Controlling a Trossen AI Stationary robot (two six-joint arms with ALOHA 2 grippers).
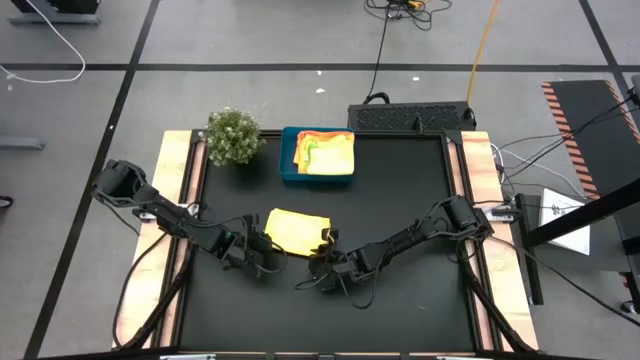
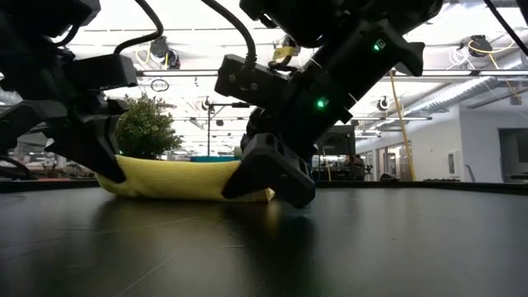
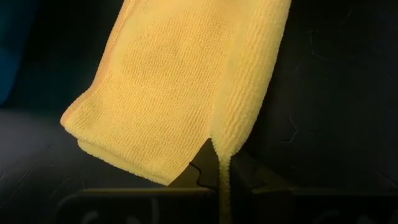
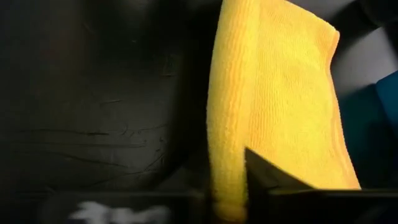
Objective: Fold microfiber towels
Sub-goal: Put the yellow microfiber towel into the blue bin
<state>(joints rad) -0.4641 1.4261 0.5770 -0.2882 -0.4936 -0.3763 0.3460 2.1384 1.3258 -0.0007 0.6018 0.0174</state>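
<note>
A yellow microfiber towel [image 1: 297, 228] lies folded on the black table top, its layers stacked flat; it also shows in the low view [image 2: 177, 180]. My left gripper [image 1: 264, 243] is at the towel's near left corner and is shut on it. My right gripper [image 1: 325, 250] is at the near right corner, closed on the towel's edge. More folded towels [image 1: 328, 152], yellow, orange and green, rest in the blue tray [image 1: 290, 165] at the far side. My left gripper pinches the towel's thick folded edge at its near left corner [image 3: 222, 163] between its two fingers, slanting down from the table's left. The rest of the towel lies flat on the table. My right gripper has the towel's near right edge [image 4: 224, 180] between its two fingers, slanting down from the table's right. One finger [image 4: 268, 177] lies over the cloth; how many layers it has, I cannot tell. The towel rests on the table.
A small green bushy plant [image 1: 232, 135] stands at the far left beside the tray. Wooden rails [image 1: 182, 190] run along both sides of the black top. Open black surface [image 1: 400, 190] stretches between the towel and the far right.
</note>
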